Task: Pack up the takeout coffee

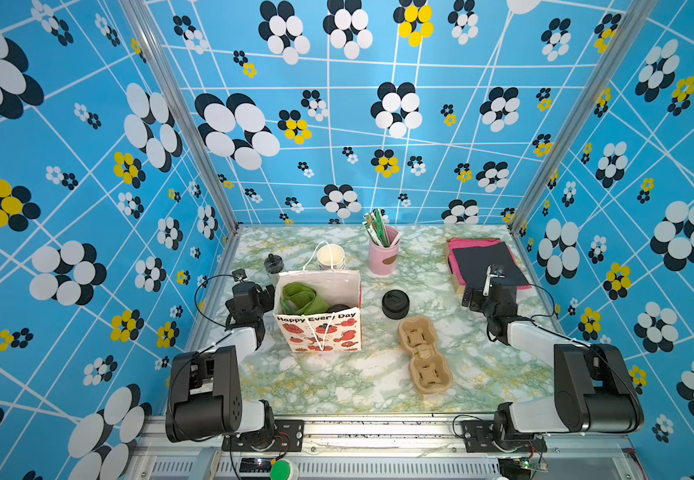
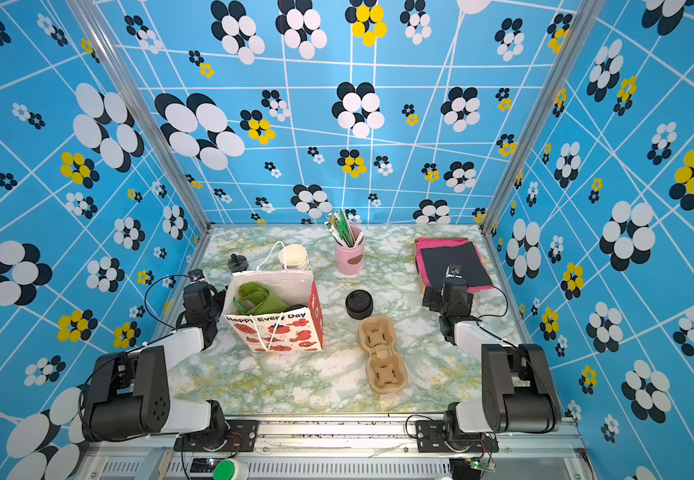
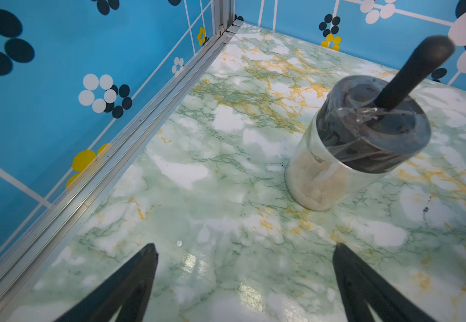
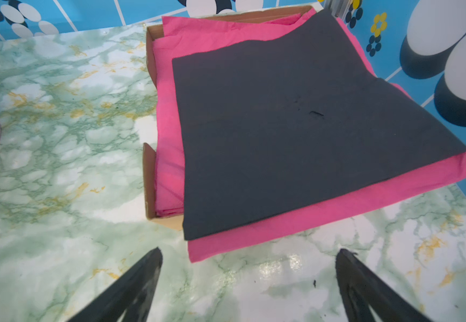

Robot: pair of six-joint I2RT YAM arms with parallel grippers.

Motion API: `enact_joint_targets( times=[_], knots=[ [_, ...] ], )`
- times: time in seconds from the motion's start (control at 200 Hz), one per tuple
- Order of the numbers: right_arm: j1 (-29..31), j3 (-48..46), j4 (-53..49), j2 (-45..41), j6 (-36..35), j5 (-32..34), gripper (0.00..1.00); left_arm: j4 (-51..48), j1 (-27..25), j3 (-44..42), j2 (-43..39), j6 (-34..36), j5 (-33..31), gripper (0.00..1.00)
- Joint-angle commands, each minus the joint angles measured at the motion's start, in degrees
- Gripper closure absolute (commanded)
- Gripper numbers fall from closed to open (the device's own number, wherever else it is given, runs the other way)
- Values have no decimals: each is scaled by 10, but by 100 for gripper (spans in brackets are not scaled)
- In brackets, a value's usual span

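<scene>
Both the left end effector [image 3: 245, 252] and right end effector [image 4: 250, 255] are noted spread, empty; the paper bag [image 1: 320, 332] could be toppled if brushed sideways.

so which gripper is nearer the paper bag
Left. The left gripper is close beside the paper bag's left side. The right gripper is far across the table, in front of the napkin box.

Glossy marbled tabletop [image 1: 337, 386], matt paper bag [image 1: 324, 332], rough moulded-pulp carrier [image 1: 424, 353]
</scene>
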Motion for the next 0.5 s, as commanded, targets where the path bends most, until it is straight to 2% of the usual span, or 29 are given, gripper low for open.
enact_joint_targets(
  times=[0.0,0.07,0.22,0.305,0.495],
  knots=[
    [-2,-11,85,3,-32,-33,1,46,-11,-6,3,31,-29,1],
    [-2,-32,139,6,-37,-45,1,56,-17,-13,-3,40,-23,1],
    [-2,-108,350,71,-41,-49,1,90,-22,-41,-24,53,-6,1],
    [-2,-96,288,50,-44,-59,1,115,-25,-62,-38,58,4,1],
    [-2,-92,292,56,-44,-62,1,141,-35,-80,-49,75,15,1]
  ],
)
